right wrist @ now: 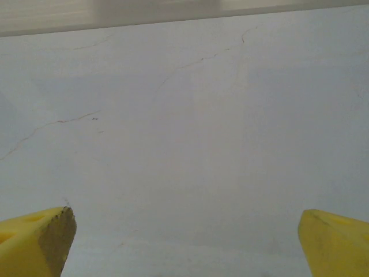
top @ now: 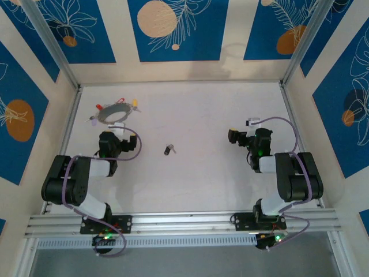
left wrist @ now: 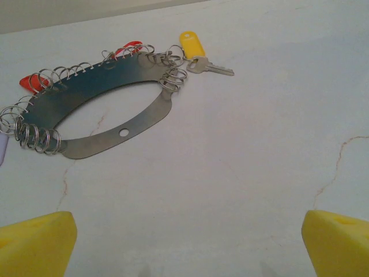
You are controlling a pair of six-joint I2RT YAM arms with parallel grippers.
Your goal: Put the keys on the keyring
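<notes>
The keyring (top: 106,113) is a flat grey metal oval lying at the far left of the table. In the left wrist view the keyring (left wrist: 131,74) carries many small wire rings along its rim, with a yellow-tagged key (left wrist: 195,47) and red tags (left wrist: 29,82) on it. A loose black-headed key (top: 169,150) lies near the table's middle, between the arms. My left gripper (top: 119,131) sits just short of the keyring, open, nothing between its yellow fingertips (left wrist: 36,242). Over bare table at the right, my right gripper (top: 243,129) is open too, its fingertips (right wrist: 36,242) wide apart.
The white table (top: 207,109) has fine cracks. Walls with blue and orange panels (top: 173,29) close it in at the back and sides. An aluminium rail (top: 184,222) carrying both arm bases runs along the near edge.
</notes>
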